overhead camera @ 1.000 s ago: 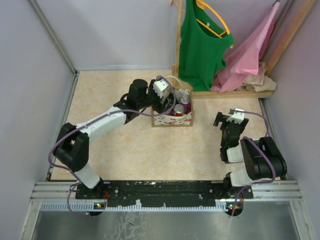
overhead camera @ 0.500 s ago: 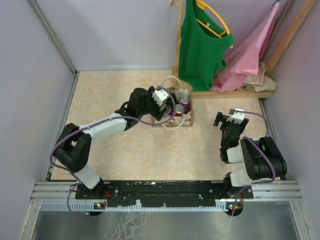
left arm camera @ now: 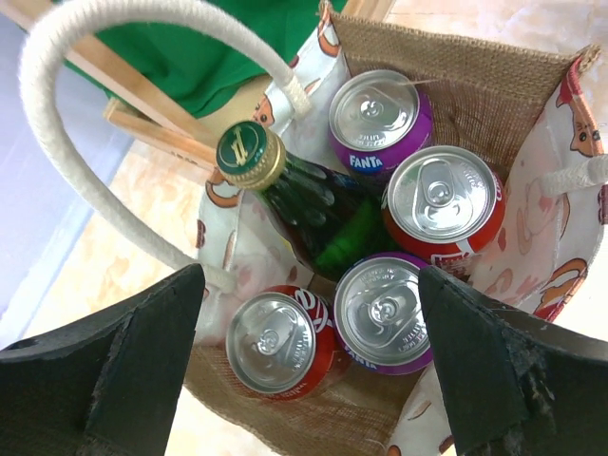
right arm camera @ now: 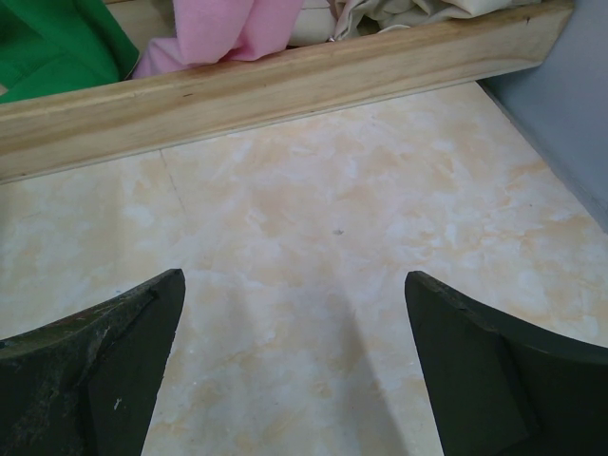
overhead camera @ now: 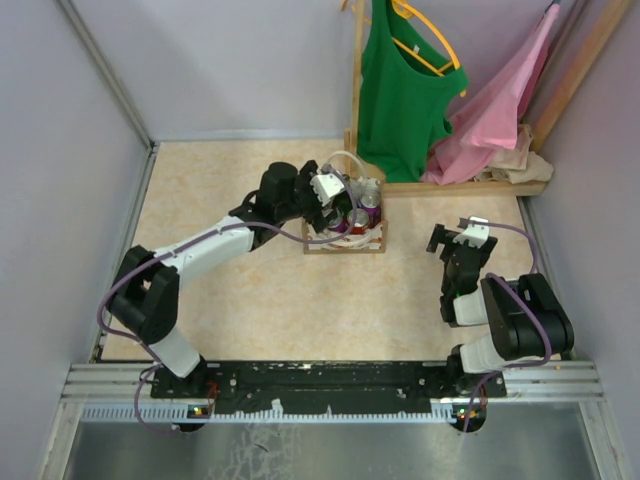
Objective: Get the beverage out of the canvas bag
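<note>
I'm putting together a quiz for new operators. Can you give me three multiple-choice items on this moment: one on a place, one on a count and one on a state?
1. Where is the left gripper?
A) over the open canvas bag
B) over the pink garment
C) folded back at its own base

2. How many cans stand in the bag?
A) two
B) four
C) six

3. How do the left gripper's jaws stand?
A) shut on a can
B) shut on the bag's cloth
C) open, holding nothing

Key:
1 A: its wrist view looks straight down into the bag.
2 B: two purple tops and two red tops show beside the green bottle.
3 C: the jaws stand wide apart above the contents, gripping nothing.
</note>
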Robot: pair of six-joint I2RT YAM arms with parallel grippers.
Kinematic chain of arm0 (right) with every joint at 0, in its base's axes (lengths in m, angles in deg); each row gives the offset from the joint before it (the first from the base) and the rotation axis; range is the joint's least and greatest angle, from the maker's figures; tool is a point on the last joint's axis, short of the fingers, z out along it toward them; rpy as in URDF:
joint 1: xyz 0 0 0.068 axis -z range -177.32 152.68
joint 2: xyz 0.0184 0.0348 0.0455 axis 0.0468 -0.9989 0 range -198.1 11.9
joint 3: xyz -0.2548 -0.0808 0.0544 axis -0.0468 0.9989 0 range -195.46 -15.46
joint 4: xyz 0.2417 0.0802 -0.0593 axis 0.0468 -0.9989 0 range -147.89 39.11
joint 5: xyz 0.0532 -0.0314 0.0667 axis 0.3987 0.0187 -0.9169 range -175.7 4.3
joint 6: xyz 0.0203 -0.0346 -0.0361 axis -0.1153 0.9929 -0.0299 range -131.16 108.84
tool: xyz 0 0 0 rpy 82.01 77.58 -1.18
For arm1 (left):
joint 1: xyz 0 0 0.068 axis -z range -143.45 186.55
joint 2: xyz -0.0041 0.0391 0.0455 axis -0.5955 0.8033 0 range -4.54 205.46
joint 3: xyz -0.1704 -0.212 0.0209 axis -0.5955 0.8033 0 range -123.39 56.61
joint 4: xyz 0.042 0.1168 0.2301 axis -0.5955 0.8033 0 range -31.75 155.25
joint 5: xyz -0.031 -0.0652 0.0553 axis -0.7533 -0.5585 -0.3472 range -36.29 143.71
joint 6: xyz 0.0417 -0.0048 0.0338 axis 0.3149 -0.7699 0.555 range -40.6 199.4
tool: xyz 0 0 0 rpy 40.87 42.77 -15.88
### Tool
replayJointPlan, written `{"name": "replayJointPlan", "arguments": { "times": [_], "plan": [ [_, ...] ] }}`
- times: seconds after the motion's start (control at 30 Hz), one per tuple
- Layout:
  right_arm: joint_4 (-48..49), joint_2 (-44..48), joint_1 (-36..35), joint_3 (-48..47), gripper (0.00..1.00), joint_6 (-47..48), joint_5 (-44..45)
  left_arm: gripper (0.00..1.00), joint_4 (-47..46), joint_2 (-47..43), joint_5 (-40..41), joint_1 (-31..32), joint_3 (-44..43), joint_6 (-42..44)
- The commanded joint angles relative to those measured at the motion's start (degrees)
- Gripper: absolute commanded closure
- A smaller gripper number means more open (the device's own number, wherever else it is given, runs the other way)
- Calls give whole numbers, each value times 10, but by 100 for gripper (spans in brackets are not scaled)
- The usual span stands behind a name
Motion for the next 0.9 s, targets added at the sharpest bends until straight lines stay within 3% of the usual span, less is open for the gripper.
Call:
{"name": "replayJointPlan", "arguments": {
  "times": [0.0, 0.47, 0.87],
  "plan": [
    [24, 5, 3, -13, 1, 0, 2, 0, 68, 9, -32, 2, -43, 42],
    [24, 5, 3, -13, 1, 1, 2, 2, 253, 69, -78, 1, -135, 109],
    [24, 5, 3, -13, 1, 1, 2, 7, 283, 108, -39, -3, -177, 144]
  ]
}}
